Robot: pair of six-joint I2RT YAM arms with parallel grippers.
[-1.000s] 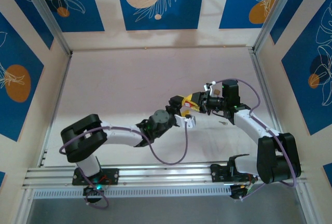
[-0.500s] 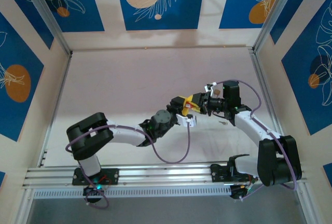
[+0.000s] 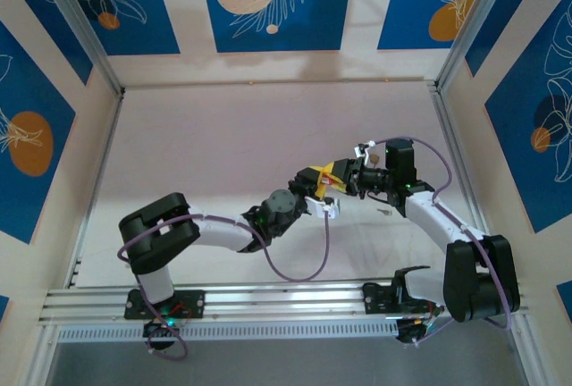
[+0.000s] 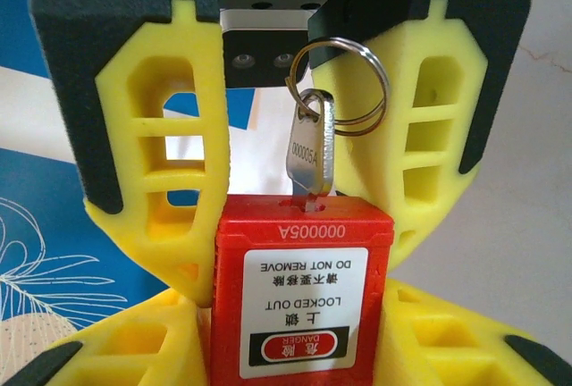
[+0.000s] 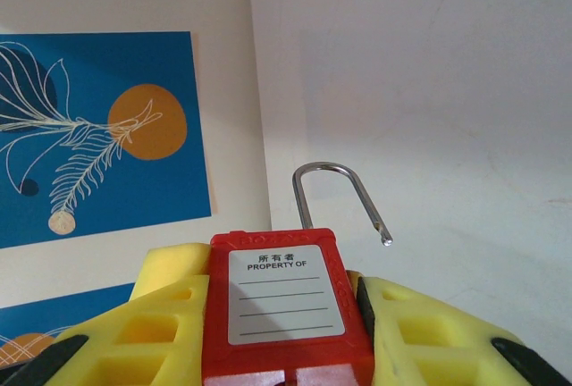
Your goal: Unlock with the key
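From above, the left hand [image 3: 318, 180] and the right hand [image 3: 334, 172] meet tip to tip over the middle of the pale table [image 3: 223, 136], their yellow fingers crowded together.

In the left wrist view, a small silvery metal key [image 4: 308, 158] stands in the keyway of a red block-shaped plastic padlock [image 4: 304, 306]. Its blade is in the slot and its bow sticks out, with a wire ring [image 4: 385, 86] hanging through the bow. The right hand's yellow fingers [image 4: 156, 136] reach in from the top, one on each side of the key, their tips against the padlock's sides. The left hand's own yellow fingers [image 4: 125, 341] sit close on either side of the padlock's nearer end, partly open. Whether they press it I cannot tell.

In the right wrist view, the right hand is closed on the padlock, its fingers [image 5: 429, 332] tight against the two narrow sides. The silver steel shackle [image 5: 327, 165] stands up out of the body, one leg seated and the other end free in the air.
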